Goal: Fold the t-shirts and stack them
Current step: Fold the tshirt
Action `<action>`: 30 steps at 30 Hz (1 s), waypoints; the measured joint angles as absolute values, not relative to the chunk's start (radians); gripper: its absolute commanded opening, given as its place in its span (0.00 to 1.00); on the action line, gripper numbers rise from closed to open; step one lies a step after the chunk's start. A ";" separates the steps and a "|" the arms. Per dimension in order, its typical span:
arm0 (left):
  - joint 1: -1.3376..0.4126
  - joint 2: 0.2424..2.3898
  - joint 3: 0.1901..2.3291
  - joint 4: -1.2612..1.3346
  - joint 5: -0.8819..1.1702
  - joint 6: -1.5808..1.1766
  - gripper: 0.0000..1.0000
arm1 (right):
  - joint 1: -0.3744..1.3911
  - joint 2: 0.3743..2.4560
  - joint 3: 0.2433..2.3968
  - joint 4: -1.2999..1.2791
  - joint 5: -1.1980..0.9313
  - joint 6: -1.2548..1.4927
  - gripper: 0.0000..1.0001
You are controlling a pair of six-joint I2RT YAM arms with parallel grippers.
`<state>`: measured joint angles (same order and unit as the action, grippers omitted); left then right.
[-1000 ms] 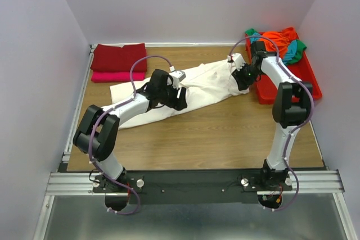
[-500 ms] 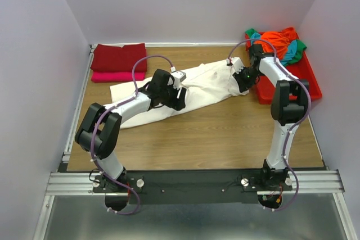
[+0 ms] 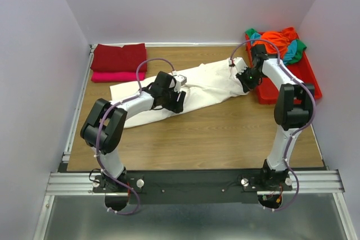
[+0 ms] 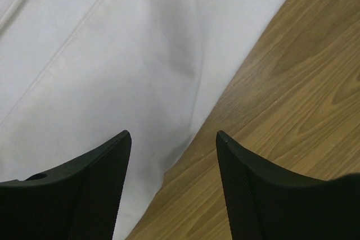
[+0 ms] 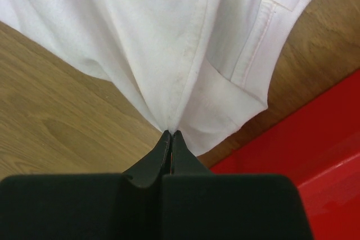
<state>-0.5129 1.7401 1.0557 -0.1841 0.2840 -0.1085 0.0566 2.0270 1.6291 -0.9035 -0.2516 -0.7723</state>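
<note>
Pinching a fold of the white shirt (image 5: 140, 37), the right gripper (image 5: 170, 133) was clenched on the cloth just beside the tray (image 5: 315, 155). The left gripper (image 4: 171, 136) hung released over the shirt's near edge, grasping nothing. The shirt lay spread across the table (image 3: 225, 133). At far left, a folded red shirt (image 3: 118, 56) lay on a pink shirt (image 3: 115, 76); a heap (image 3: 278, 40) of orange, teal and green shirts filled the tray.

No readable txt, labels, brands or nos. anywhere — shirts, tray, arms all unmarked.
</note>
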 measured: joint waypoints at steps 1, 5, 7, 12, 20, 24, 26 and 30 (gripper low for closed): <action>-0.515 1.751 1.062 -0.193 0.282 -0.101 0.65 | 0.056 2.019 1.623 -0.898 -0.249 -0.767 0.01; -0.523 1.783 1.091 -0.223 0.274 -0.088 0.64 | 0.053 2.006 1.601 -0.880 -0.246 -0.757 0.01; -0.526 1.792 1.096 -0.231 0.269 -0.082 0.61 | 0.051 2.004 1.588 -0.875 -0.244 -0.752 0.01; -0.526 1.796 1.097 -0.247 0.253 -0.071 0.62 | 0.050 1.993 1.542 -0.859 -0.241 -0.751 0.01; -0.527 1.797 1.088 -0.263 0.237 -0.068 0.63 | 0.014 1.927 1.477 -0.838 -0.239 -0.751 0.01; -0.528 1.800 1.088 -0.263 0.235 -0.068 0.65 | 0.010 1.917 1.457 -0.800 -0.219 -0.738 0.01; -0.529 1.801 1.088 -0.262 0.234 -0.069 0.65 | 0.010 1.917 1.444 -0.782 -0.205 -0.732 0.01; -0.530 1.801 1.084 -0.257 0.231 -0.072 0.66 | 0.011 1.914 1.417 -0.753 -0.175 -0.730 0.01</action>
<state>-0.5304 1.8011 1.0843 -0.2565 0.2314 -0.0723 0.0109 1.9137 1.4174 -0.7532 -0.1753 -0.7296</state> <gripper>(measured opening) 0.650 0.012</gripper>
